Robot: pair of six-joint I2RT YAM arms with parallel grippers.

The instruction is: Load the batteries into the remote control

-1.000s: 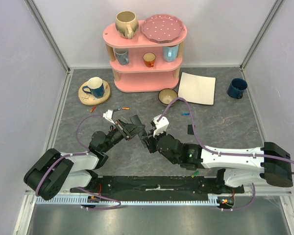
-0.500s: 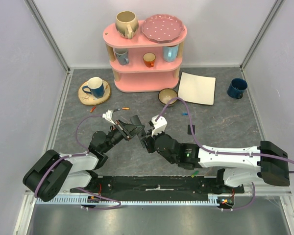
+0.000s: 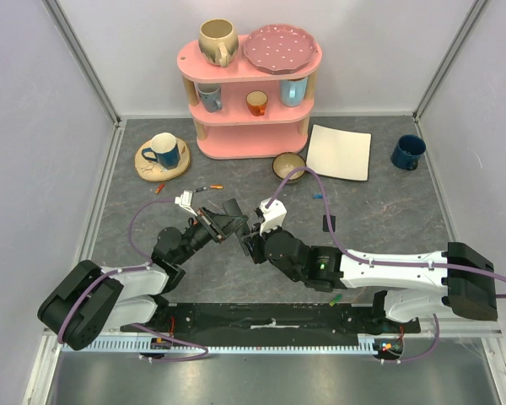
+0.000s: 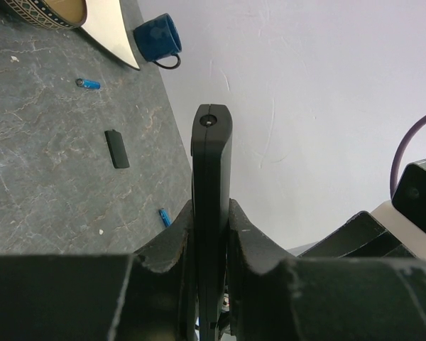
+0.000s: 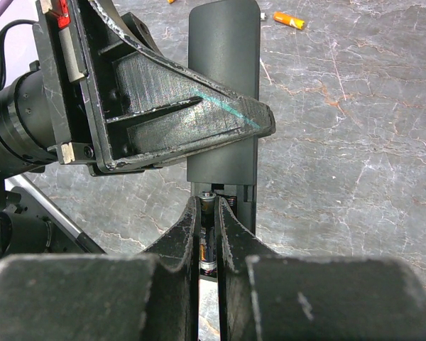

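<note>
With my right pincer nearly shut, I press its tips against one battery [image 5: 207, 250] in the open compartment at the near end of the remote control [image 5: 224, 85]. My left pincer [image 4: 211, 238] grasps the remote control edge-on, clear of the bench [image 3: 388, 228]. Loading looks barely under way: this cell is not yet seated, and I cannot tell whether another sits inside. Spare batteries lie on the bench beyond the remote control, an orange one [image 5: 292, 20] and a blue one [image 4: 87, 84]. A small black cover [image 4: 116, 148] lies there too, so insertion and closing are left to do.
</note>
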